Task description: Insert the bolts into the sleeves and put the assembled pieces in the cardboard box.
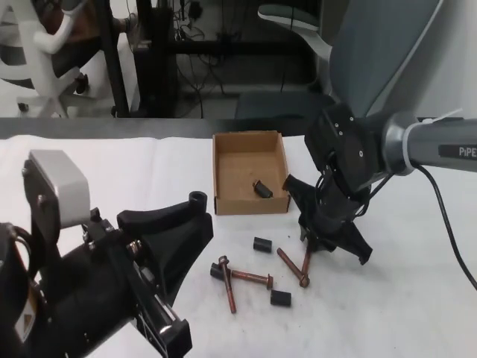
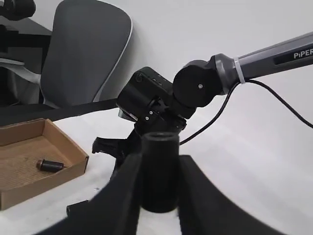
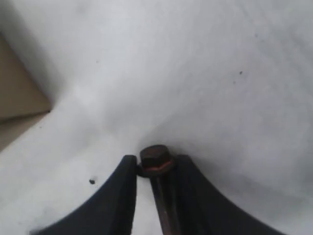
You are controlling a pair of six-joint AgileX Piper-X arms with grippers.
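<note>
My left gripper [image 1: 196, 207] sits low at the front left, shut on a black sleeve [image 1: 197, 199] that stands upright between its fingers [image 2: 124, 196]; the sleeve [image 2: 160, 171] has its open end up. My right gripper [image 1: 310, 240] points down at the cloth just right of the cardboard box [image 1: 221, 175], shut on a rusty bolt [image 1: 306, 261]. The bolt's hex head [image 3: 156, 160] pokes out past the fingertips [image 3: 122, 186]. One assembled piece [image 1: 262, 189] lies inside the box [image 2: 73, 152].
Loose on the white cloth in front of the box lie bolts [image 1: 227, 285] [image 1: 252, 277] [image 1: 289, 265] and black sleeves [image 1: 262, 245] [image 1: 280, 298]. The right arm [image 2: 195, 88] reaches in from the right. Chairs and a desk frame stand beyond the bench's far edge.
</note>
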